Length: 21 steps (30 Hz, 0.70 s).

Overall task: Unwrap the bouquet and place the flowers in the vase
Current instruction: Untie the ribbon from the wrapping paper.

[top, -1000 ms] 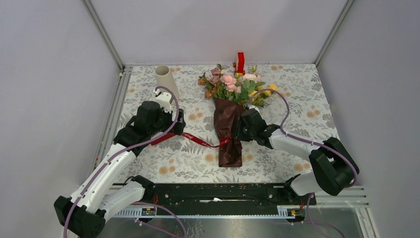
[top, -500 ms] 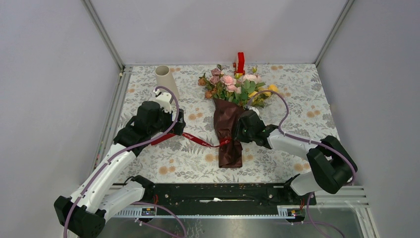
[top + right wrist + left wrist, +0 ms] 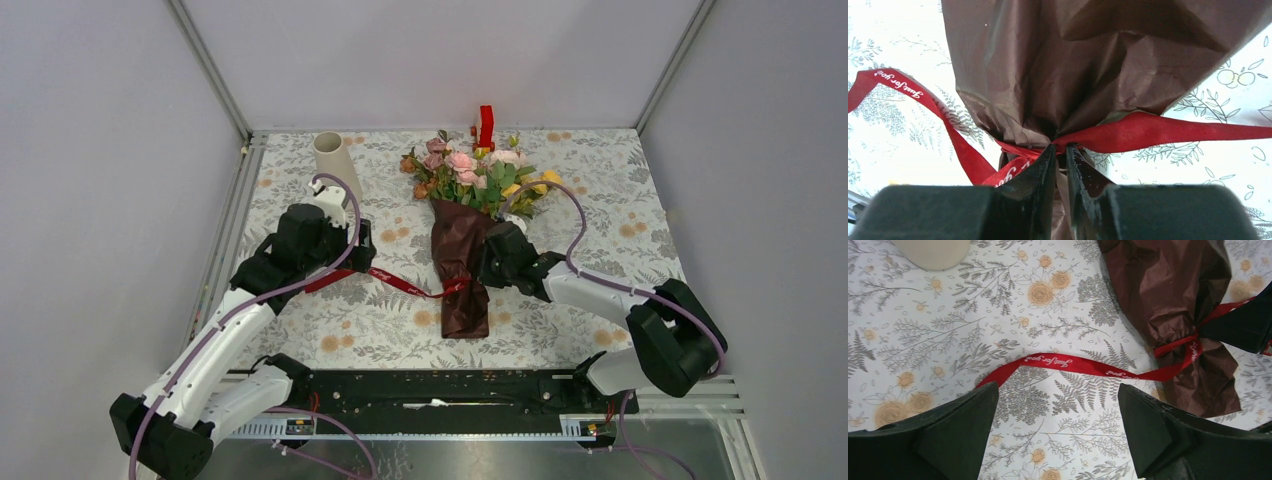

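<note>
The bouquet lies flat mid-table, its dark red wrapping paper (image 3: 460, 262) pointing toward me and the flowers (image 3: 472, 176) fanned out at the far end. A red ribbon (image 3: 400, 284) is tied round the paper's neck, one tail trailing left. My right gripper (image 3: 1060, 150) is closing on the bouquet at the ribbon knot (image 3: 1048, 148), with no paper pinched between its fingers yet. My left gripper (image 3: 1057, 390) hangs open over the ribbon tail (image 3: 1068, 363), holding nothing. The cream vase (image 3: 330, 158) stands at the back left, just beyond the left arm.
A small red and yellow block (image 3: 486, 124) stands at the back edge behind the flowers. The floral tablecloth (image 3: 600, 215) covers the table. Grey walls close in on three sides, with a metal rail (image 3: 230, 230) along the left edge.
The right gripper's jaws have closed in on the ribbon knot at the wrapping's neck. The left arm and the bouquet have not moved.
</note>
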Tool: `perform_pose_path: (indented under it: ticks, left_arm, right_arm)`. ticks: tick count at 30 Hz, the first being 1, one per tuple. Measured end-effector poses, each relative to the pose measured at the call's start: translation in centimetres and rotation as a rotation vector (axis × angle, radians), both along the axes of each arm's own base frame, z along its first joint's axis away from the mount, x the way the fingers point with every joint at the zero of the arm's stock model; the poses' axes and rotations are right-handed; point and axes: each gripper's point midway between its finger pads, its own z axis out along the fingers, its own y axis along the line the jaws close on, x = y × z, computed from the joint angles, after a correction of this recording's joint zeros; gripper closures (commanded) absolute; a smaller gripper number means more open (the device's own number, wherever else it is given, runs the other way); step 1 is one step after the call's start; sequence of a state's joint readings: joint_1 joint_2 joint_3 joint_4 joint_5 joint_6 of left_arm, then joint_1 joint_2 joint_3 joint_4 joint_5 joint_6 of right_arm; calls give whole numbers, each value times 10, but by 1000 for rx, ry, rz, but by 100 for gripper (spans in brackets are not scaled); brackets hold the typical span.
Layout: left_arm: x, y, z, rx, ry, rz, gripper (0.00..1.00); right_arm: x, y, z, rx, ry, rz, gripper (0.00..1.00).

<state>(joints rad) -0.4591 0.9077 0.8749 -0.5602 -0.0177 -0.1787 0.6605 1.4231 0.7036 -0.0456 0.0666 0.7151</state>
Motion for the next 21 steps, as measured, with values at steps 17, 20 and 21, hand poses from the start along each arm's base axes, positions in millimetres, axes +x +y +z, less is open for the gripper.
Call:
perform_pose_path:
  ticks: [17,20,21]
  left_arm:
    - [2,-22,-8,-196,74,70,1]
    - [3,-28,-8,-215,81,54,1]
    - [2,-29,-8,-219,85,50,1]
  right_arm:
    - [-12,-12,2,15,-62,14,85]
    - [-15,-13,15,22,-112,59,82]
    - [-14,-13,20,23,-133,78,82]
